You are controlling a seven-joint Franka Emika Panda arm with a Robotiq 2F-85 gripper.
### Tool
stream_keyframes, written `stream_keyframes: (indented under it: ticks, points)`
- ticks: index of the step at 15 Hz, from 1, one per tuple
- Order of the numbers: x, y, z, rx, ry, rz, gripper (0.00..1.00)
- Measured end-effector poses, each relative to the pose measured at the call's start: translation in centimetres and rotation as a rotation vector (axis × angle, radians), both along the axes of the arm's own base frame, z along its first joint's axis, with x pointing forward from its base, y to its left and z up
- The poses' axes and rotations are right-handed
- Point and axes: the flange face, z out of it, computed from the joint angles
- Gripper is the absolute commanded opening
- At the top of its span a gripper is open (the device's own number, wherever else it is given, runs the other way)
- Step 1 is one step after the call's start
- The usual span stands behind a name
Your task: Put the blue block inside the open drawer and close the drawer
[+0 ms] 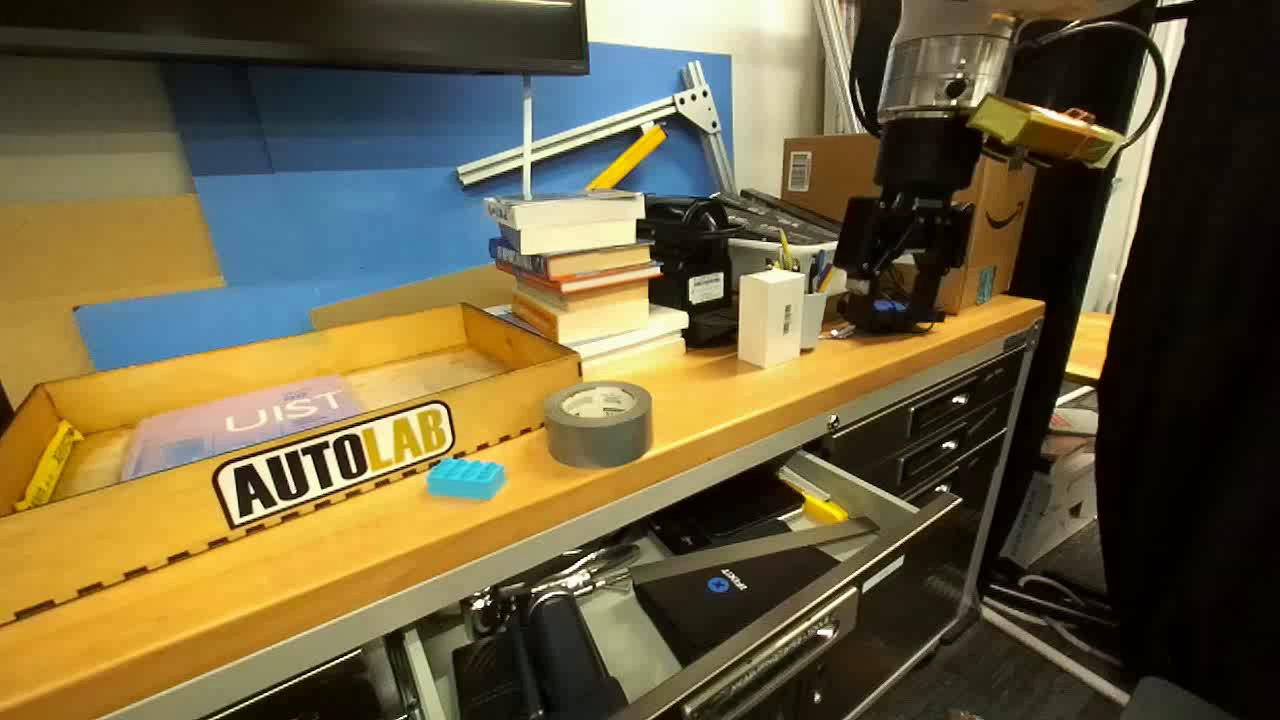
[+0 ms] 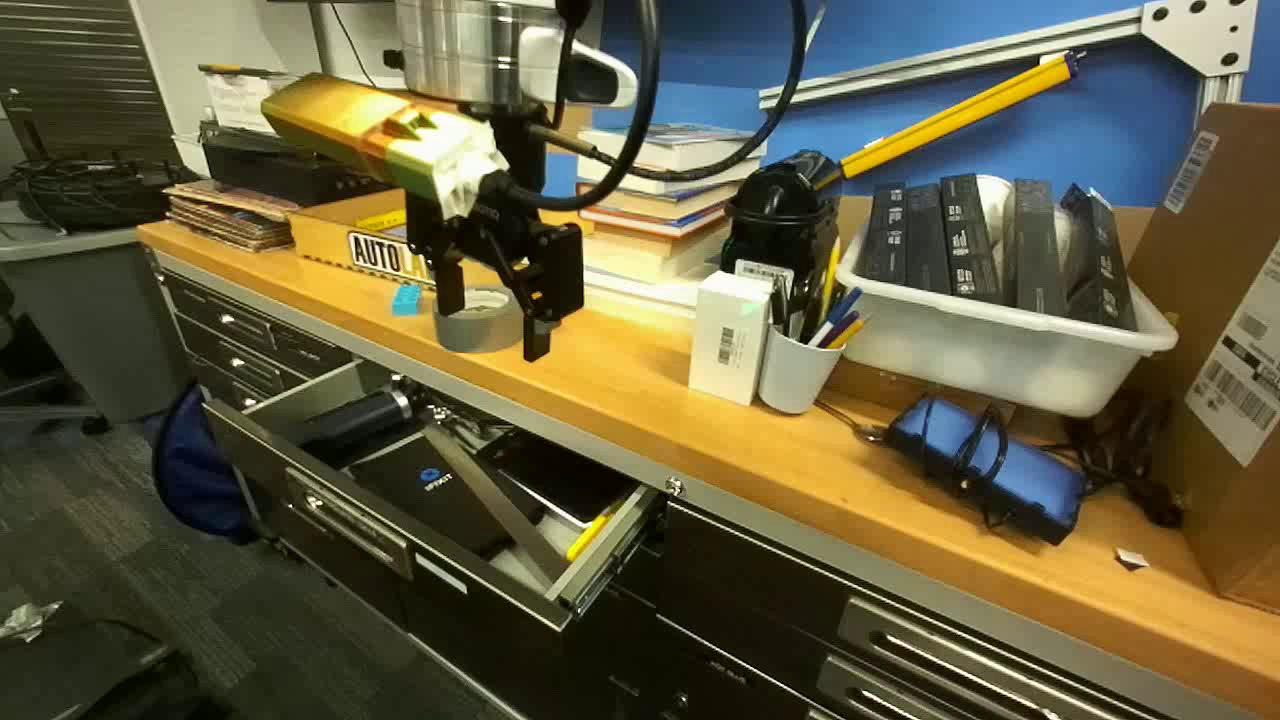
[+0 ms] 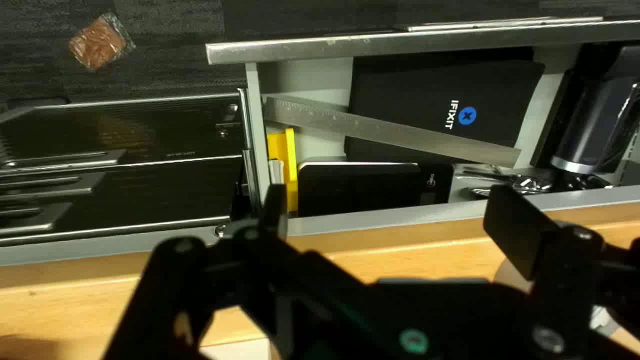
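The worktop (image 1: 705,415) bears a bright, studded blue block (image 1: 466,480).

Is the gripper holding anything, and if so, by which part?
Nothing is held: the gripper is open, and the blue block lies on the worktop.

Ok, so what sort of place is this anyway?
Most likely a robotics lab or workshop. Three things point that way: the robot arm, the wooden box lettered AUTOLAB, and the metal ruler lying in the open drawer.
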Motion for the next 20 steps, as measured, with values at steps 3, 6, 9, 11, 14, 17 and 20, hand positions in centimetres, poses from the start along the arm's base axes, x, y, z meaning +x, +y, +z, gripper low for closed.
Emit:
stream_keyframes:
  ticks: [3, 6, 9, 11, 14, 17, 20]
  points:
    - [0.2, -0.1, 0.7, -0.003, -0.016, -0.001, 1.00]
    - [0.1, -0.1, 0.7, -0.003, -0.015, -0.001, 1.00]
    - [0.9, 2.1, 0.1, -0.020, 0.007, 0.020, 1.00]
    - [2.2, 6.7, -0.3, -0.059, 0.026, 0.073, 1.00]
    - [4.0, 15.6, -0.8, -0.150, 0.036, 0.172, 1.00]
    - [5.9, 23.4, -1.7, -0.208, 0.037, 0.284, 1.00]
    - [8.3, 28.3, -3.1, -0.243, 0.034, 0.364, 1.00]
